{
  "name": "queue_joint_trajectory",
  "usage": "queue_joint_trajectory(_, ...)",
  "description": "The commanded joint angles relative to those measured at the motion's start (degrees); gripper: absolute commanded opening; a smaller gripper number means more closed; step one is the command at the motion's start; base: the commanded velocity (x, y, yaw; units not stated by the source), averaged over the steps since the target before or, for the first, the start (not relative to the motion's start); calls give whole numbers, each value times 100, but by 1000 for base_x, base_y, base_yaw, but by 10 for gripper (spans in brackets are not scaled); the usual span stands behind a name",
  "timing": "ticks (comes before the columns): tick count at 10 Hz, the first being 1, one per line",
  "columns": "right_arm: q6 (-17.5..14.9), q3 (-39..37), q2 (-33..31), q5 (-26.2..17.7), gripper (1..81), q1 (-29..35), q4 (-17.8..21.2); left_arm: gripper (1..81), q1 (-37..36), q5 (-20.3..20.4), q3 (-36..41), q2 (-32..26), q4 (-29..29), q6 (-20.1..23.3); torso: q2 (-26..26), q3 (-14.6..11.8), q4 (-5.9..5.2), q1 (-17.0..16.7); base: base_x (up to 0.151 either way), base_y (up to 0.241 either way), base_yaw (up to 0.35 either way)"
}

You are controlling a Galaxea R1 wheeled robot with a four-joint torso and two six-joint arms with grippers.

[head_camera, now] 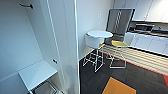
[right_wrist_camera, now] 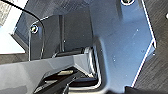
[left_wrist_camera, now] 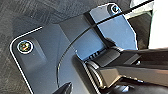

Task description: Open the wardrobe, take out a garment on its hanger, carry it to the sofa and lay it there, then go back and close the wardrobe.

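Facing the open wardrobe [head_camera: 37,50]

You're looking into its white interior at nine o'clock, door [head_camera: 68,45] standing ajar for access; no garment is hanging there, and both grippers are open.

The wardrobe [head_camera: 62,37] is all smooth white panel, faintly sheeny, and its inner shelf [head_camera: 37,72] has the same clean laminate look. A dark metal-looking rail [head_camera: 26,5] sits at the top. The round tabletop [head_camera: 99,33] is glossy white, on thin white wire-like metal legs. The stool [head_camera: 118,43] has a smooth yellow seat. The floor [head_camera: 140,80] is dark, rough-textured carpet with a matt orange patch [head_camera: 117,86]. Pale glossy cabinets [head_camera: 150,42] line the far wall. In the wrist views, the robot's dark plate [left_wrist_camera: 50,65] shines like smooth plastic.
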State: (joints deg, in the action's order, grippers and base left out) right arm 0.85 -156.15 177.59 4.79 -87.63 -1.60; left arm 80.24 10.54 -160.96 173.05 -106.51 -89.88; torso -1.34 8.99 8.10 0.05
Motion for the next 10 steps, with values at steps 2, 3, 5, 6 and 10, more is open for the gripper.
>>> queue_joint_trajectory(2,-24,7,-28,-330,811,152,-25,811,-241,-202,-23,-15,43,6,0,0,0,0,0,0,235)
queue_joint_trajectory(3,-24,7,-28,-330,811,144,-16,811,-241,-202,-14,-24,43,6,0,0,0,0,0,0,235)
queue_joint_trajectory(5,-24,7,-20,-330,811,153,-16,811,-241,-194,-23,-33,43,14,0,0,0,2,0,0,236)
queue_joint_trajectory(6,-24,-2,-20,-330,811,179,-16,811,-241,-202,-23,-24,43,14,-2,0,0,0,0,0,235)
queue_joint_trajectory(10,-15,7,-20,-338,811,196,1,811,-241,-193,-23,-42,34,14,-2,0,0,0,0,0,235)
